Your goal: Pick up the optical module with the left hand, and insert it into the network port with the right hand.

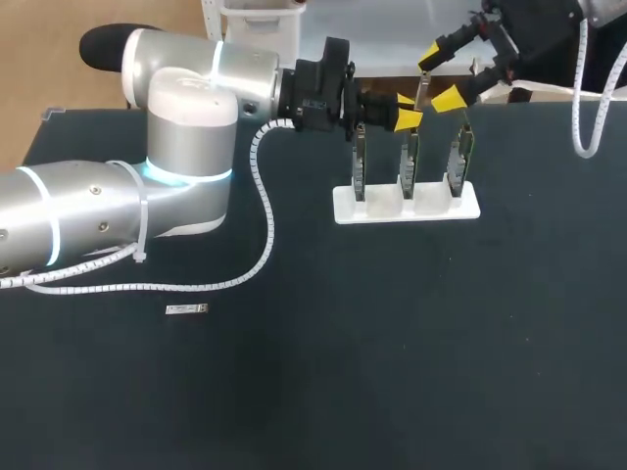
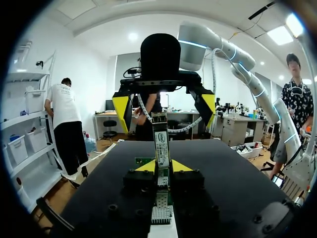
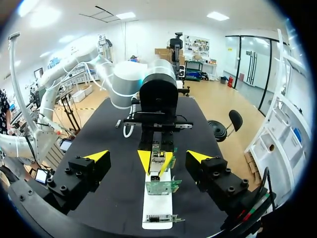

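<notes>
— Where to find the slim silver metal optical module [image 2: 161, 144]?
— Clamped flat between the fingers of the left gripper [image 2: 163, 166], in the air above the white slotted plastic stand [image 1: 343, 208]. Free end poking out between the yellow tips of the right gripper [image 2: 164, 105]; fingers there spread wide, touching nothing.
— Likely trouble?
— Could slip or twist at handover: smooth sheet metal, glossy label, narrow flanks, little to bite. Closing off-centre would lever it against the left hold. Letting go too soon would drop it onto the three upright green circuit boards [image 1: 457, 157]. Might also jam at the perforated metal port cage [image 2: 161, 214] if carried in tilted; thin rigid boards, liable to rock in their slots.
— Anything else on the matte black worktop [image 1: 392, 372]?
— One small flat silver piece [image 1: 186, 309], well apart, near the coiled white cable [image 1: 266, 211].
</notes>
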Tool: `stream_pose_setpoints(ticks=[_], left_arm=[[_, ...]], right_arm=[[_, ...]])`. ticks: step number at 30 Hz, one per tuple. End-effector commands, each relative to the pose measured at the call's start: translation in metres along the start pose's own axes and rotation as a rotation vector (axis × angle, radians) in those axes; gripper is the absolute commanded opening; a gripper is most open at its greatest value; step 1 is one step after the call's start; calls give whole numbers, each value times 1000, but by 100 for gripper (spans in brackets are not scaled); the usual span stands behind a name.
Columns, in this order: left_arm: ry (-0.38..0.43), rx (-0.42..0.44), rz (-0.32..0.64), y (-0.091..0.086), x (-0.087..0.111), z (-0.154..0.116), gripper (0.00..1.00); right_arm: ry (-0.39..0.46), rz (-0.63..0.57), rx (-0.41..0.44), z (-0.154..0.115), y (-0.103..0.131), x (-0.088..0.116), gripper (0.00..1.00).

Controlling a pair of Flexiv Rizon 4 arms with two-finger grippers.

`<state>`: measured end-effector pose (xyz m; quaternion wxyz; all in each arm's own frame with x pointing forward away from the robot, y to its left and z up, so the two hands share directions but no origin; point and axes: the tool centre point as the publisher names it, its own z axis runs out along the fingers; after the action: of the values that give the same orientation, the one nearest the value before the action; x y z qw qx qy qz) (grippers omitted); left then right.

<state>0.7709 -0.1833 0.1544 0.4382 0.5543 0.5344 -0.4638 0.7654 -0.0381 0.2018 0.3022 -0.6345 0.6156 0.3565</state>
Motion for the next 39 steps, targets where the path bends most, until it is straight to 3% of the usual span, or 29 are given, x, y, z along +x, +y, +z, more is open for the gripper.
stream_pose_setpoints(ticks=[1, 18, 19, 20, 39], left_arm=[[3, 5, -1, 2, 0, 1, 0], [3, 5, -1, 2, 0, 1, 0], [3, 5, -1, 2, 0, 1, 0], [3, 5, -1, 2, 0, 1, 0], [3, 5, -1, 2, 0, 1, 0]], right_arm=[[-6, 0, -7, 4, -7, -2, 100], [-14, -3, 1, 6, -11, -4, 100], [-14, -4, 1, 6, -11, -4, 61], [-14, -7, 1, 6, -11, -4, 0], [-3, -1, 0, 8, -11, 0, 0]])
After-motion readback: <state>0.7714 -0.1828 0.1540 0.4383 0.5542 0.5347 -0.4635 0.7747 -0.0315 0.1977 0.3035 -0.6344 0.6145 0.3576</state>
